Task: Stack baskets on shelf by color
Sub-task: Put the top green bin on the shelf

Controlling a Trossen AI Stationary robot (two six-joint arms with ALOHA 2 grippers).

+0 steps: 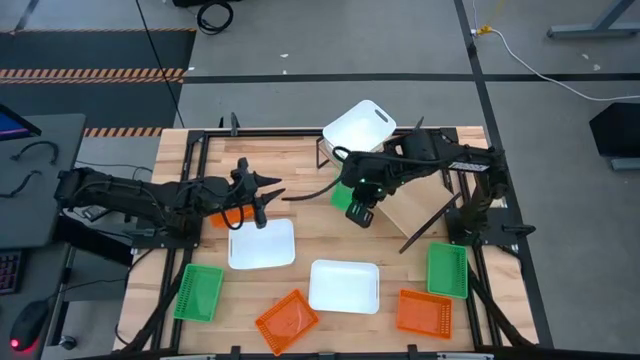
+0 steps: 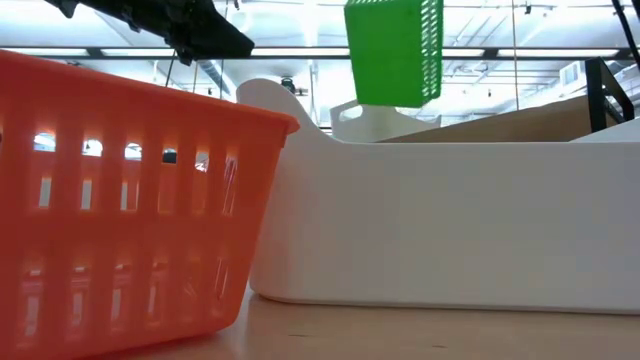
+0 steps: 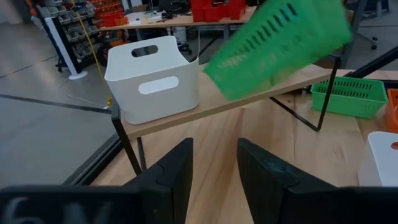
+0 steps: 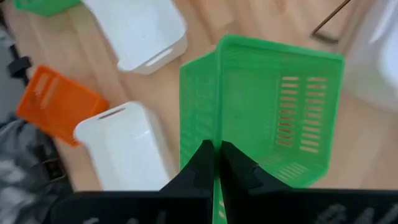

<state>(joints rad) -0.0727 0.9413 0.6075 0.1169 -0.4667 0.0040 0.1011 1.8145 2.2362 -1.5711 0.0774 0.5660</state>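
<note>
Clamped on one wall of a green basket (image 4: 267, 106), right gripper (image 4: 216, 163) jaws pinch the rim between them; basket hangs off the table, tilted, in the air beside the shelf (image 3: 249, 93). Left gripper (image 3: 214, 165) jaws apart, holding nothing, hovering over left-centre of table near a white basket (image 1: 262, 243), pointed toward shelf.

Shelf: level plywood board on thin black frame, far-centre of table. One white basket (image 1: 360, 127) already sits at its far-left end; rest of board looks bare.

Step, by my read: green basket in transit to shelf, first of its colour there. Next move needs basket levelled, set on bare board beside the white one, not on it, then released.

Loose on table: two more green (image 1: 198, 292) (image 1: 447, 270), one each side; two white near centre; orange ones (image 1: 287, 320) (image 1: 423, 313) along near edge, another orange (image 1: 228, 217) partly hidden under left arm. Can't confirm full count.

Surface: wooden plank tabletop (image 1: 330, 222), black frame round it. Room: grey floor w/ cables, workbenches, shelving racks, red bins behind.
</note>
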